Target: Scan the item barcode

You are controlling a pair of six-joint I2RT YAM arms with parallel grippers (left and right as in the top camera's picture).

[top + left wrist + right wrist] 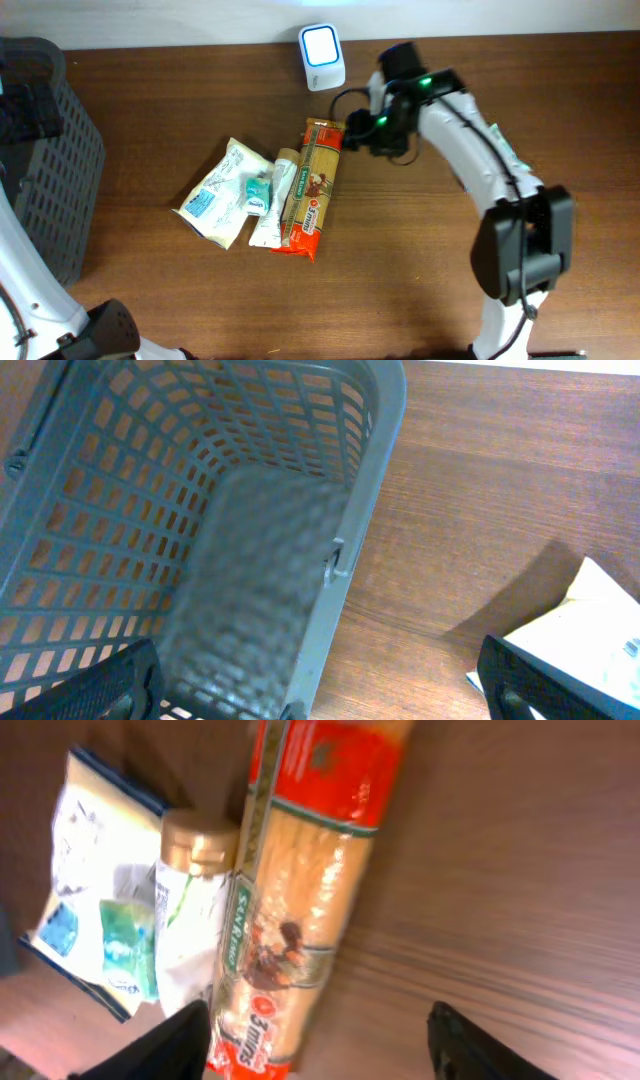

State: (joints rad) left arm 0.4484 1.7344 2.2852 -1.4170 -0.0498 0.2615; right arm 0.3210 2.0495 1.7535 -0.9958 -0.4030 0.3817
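Fingers (165, 1048) of right gripper (325, 1042) spread, grasping nothing, long orange-red plastic spaghetti packet (313, 190) on brown wooden table (400, 290) at their 7 o'clock, white scanner (322, 55) at packet's 12 o'clock, left gripper (325, 685) parted, empty, near grey lattice basket (370, 460)

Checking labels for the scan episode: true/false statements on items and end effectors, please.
1. The orange-and-red spaghetti packet lies flat on the brown wooden table. True.
2. The white rectangular scanner sits inside the grey plastic mesh basket. False: it stands on the table, well away from the basket.
3. The white tube with a gold cap lies between the packet and the white pouch. True.
4. The left end effector grips an item. False: it is open and empty, above the basket.
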